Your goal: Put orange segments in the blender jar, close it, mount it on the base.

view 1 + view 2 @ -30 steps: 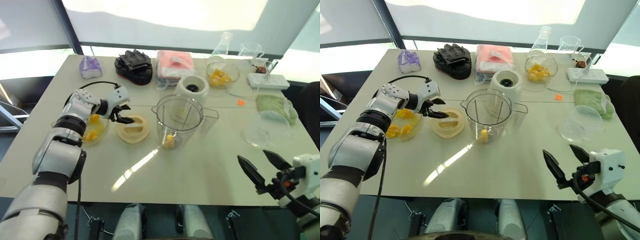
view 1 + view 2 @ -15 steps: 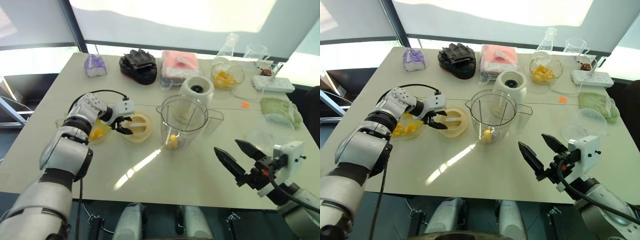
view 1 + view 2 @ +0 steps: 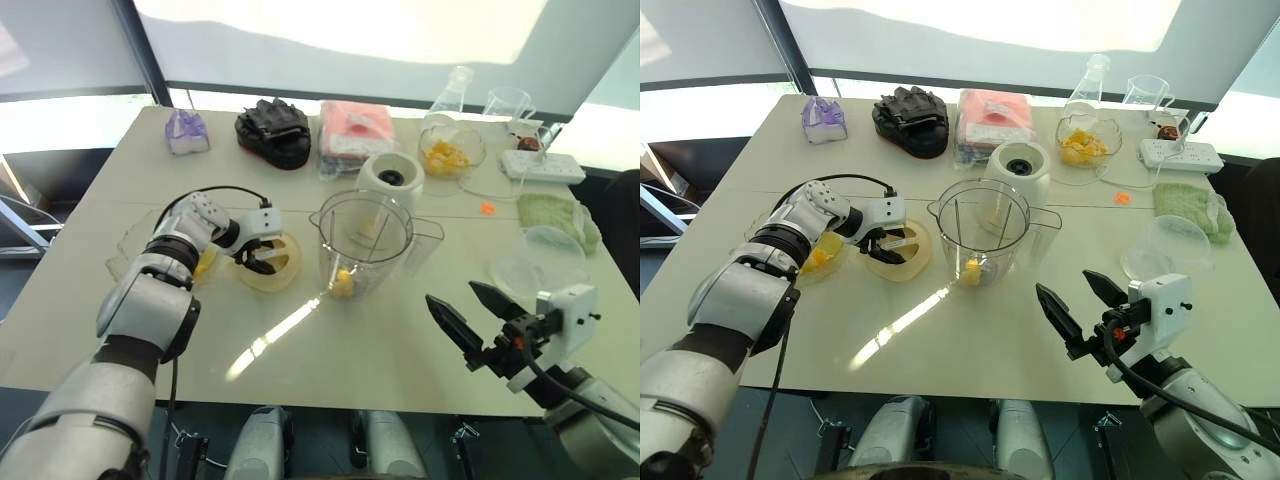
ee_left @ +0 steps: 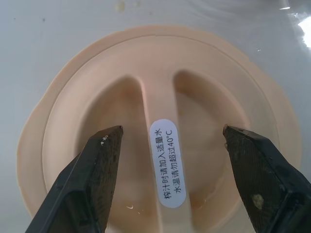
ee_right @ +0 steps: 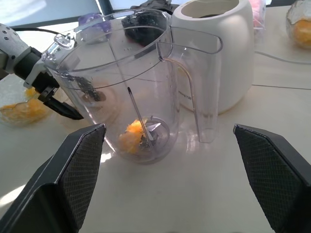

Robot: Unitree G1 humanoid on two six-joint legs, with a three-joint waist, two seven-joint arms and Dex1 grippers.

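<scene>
Left eye view: the left pincer (image 3: pixel 258 258) has left the segment bowl (image 3: pixel 130 247) and now sits over the lid (image 3: pixel 282 272), left of centre. The jar (image 3: pixel 365 240) stands mid-frame on the counter (image 3: pixel 380 345), with the base (image 3: pixel 392 178) just behind it.
Right eye view: the right pincer (image 3: pixel 1063 282), wide, has risen from lower right toward the jar.
Left wrist view: fingers (image 4: pixel 92 174) spread wide, straddling the lid's ridge, not gripping.
Right wrist view: orange segment (image 5: pixel 133 132) on the jar bottom.
Meaning: loading looks over and closing is beginning.

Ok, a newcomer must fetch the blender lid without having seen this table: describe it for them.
On the table, find the clear blender jar. The lid lies flat to its left, beside a dish of orange segments. It is the only cream disc, its bar handle labelled, under the open left claw.
</scene>
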